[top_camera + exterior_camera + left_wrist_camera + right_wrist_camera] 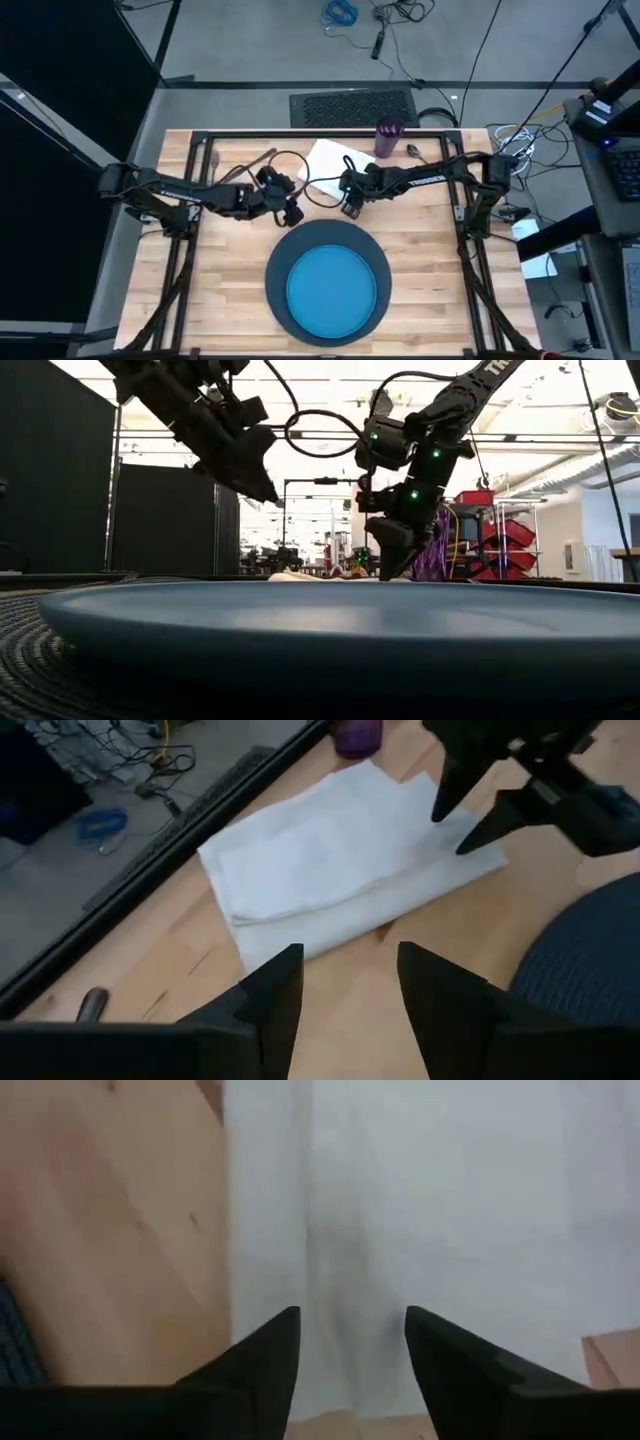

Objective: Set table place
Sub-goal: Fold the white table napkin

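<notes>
Near the far edge of the table [230, 300], just beyond the place setting, both arms meet over the white napkin [330, 160]; the right gripper [351, 210] hangs low above the napkin's near edge, its two fingers spread apart with nothing between them, and its wrist view shows the white cloth filling the gap between the fingertips, bare wood to one side; the left gripper [345, 980] is stopped just beside the napkin's near-left corner, over bare planks, fingers likewise parted and empty, pointing toward the cloth; from the low view it sits higher off the surface than the right one

The napkin lies folded and flat, one corner turned toward the purple cup [388, 138], which stands upright close by at the far edge; a small metal piece [413, 151] lies just right of the cup, too small to tell which utensil; another metal end [91, 1004] shows on the wood near the left arm, also unclear

Closer to the front edge, centred, the dark navy round disc [277, 268] rests flat with the bright blue plate [331, 290] on top of it, well apart from both grippers
</notes>
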`<action>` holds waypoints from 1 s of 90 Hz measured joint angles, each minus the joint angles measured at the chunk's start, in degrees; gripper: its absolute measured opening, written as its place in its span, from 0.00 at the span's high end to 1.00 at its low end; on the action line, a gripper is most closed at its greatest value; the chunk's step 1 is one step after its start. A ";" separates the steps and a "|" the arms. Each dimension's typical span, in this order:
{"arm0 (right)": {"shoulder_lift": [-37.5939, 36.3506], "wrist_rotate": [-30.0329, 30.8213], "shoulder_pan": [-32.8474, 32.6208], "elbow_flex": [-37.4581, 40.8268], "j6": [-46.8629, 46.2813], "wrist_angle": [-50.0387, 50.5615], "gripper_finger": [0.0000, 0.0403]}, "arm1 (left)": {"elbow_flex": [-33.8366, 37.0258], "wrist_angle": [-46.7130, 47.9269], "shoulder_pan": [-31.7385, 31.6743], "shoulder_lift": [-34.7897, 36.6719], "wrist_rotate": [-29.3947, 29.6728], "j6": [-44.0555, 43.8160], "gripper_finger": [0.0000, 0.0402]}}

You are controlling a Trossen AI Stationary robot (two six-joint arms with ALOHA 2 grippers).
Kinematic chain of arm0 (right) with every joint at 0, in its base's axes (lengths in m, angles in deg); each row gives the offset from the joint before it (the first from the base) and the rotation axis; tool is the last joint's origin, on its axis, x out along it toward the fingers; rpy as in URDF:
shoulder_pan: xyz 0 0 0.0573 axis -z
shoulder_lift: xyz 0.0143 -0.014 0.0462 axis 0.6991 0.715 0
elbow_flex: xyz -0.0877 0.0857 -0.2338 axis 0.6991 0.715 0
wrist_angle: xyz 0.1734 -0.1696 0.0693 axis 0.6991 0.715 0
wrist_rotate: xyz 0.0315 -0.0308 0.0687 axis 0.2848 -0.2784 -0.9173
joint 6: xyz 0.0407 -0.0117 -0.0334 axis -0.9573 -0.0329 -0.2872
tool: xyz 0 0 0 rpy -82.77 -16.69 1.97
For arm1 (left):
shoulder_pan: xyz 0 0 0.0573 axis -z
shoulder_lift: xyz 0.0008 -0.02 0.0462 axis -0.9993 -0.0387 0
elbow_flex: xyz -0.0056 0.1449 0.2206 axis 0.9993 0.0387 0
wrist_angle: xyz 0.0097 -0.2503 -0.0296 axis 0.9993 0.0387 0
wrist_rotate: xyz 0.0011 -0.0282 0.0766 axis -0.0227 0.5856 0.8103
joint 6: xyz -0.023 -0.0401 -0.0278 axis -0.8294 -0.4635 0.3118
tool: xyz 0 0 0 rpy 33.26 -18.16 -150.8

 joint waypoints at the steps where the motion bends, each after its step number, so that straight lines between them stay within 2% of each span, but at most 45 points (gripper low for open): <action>1: 0.00 0.01 0.03 0.00 0.00 -0.01 0.62 | 0.00 0.01 0.05 0.00 0.10 0.02 0.63; 9: 0.00 0.13 0.36 0.00 -0.02 0.00 0.70 | 0.00 0.10 0.36 0.00 0.41 0.63 0.63; 25: 0.01 -0.46 0.90 0.00 -0.42 -0.11 0.94 | -0.01 0.13 0.68 0.00 0.49 1.55 0.63; 30: 0.01 -0.39 0.93 0.00 0.74 -0.11 0.98 | 0.00 0.23 0.68 0.00 0.49 1.87 0.63; 52: -0.03 2.89 1.28 0.00 2.33 -1.08 1.00 | -0.01 0.23 0.68 0.00 0.49 1.96 0.63; 90: -0.20 11.87 6.84 -0.76 -0.13 -1.31 1.00 | -0.02 0.26 0.68 -0.02 0.69 1.93 0.63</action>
